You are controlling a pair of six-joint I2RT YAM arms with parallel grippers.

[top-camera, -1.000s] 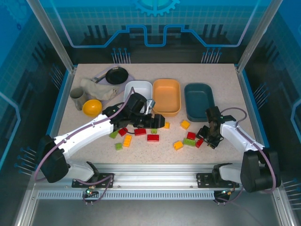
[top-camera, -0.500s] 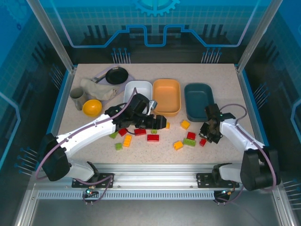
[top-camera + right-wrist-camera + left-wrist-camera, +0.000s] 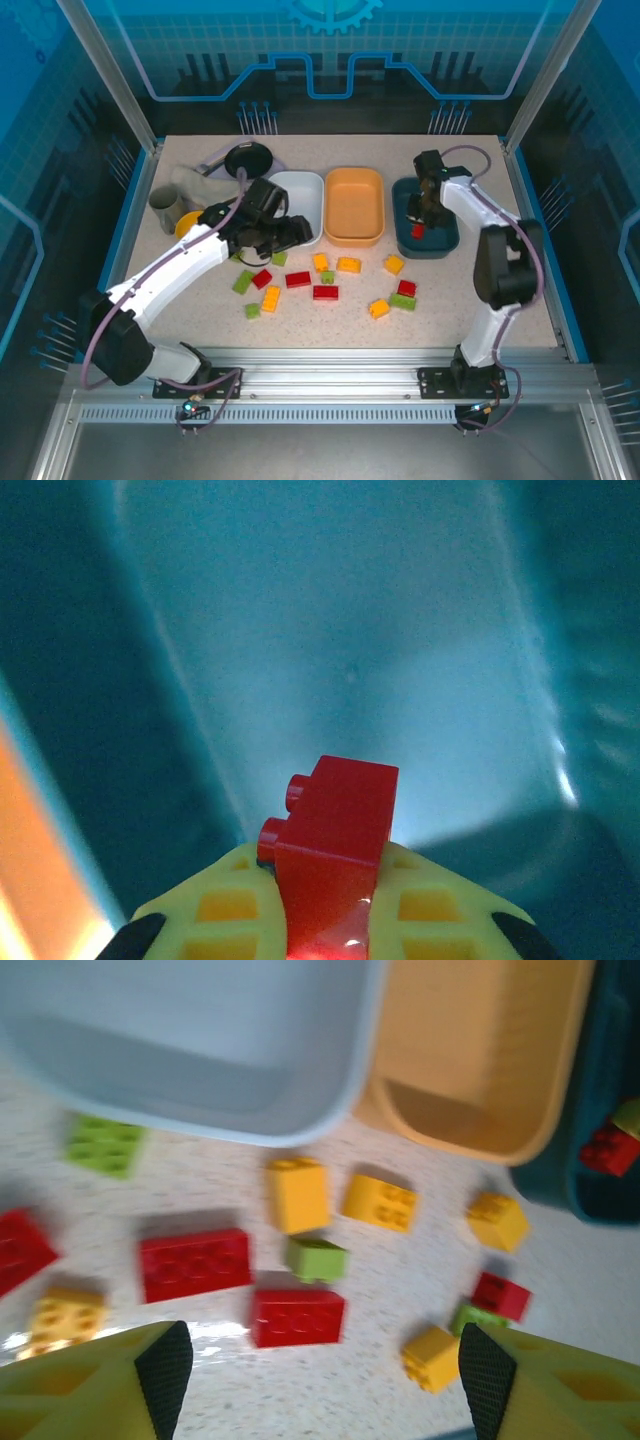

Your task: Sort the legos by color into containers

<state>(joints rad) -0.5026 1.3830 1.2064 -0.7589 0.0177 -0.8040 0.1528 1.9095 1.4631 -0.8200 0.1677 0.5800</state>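
I am watching the right gripper (image 3: 418,224) hovering over the near half of the dark teal tray (image 3: 437,241), its jaws clamping a red brick (image 3: 418,231) by two opposite sides. In the right wrist view the brick is standing upright between the yellow fingers (image 3: 228,908), studs facing left. The tray floor beneath it is looking bare, with the curved walls rising well clear on both sides. The left gripper (image 3: 291,236) is hanging just in front of the white tray (image 3: 300,190), by its near rim, and its jaws are standing wide apart with nothing between them. The orange tray (image 3: 354,200) is sitting between the other two, with only narrow gaps parting the three rims. The loose legos (image 3: 325,293) are lying scattered in a band on the tabletop (image 3: 470,310) in front of the trays: red, green and yellow pieces, most apart, a few nearly touching. Nearer the arm bases the tabletop is running bare to its front edge, and a bare strip is lying between the teal tray and the right edge. Left of the white tray, a yellow bowl (image 3: 188,228), a cup (image 3: 163,207), a cloth (image 3: 195,183) and a black pan (image 3: 248,158) are crowding the far-left corner.
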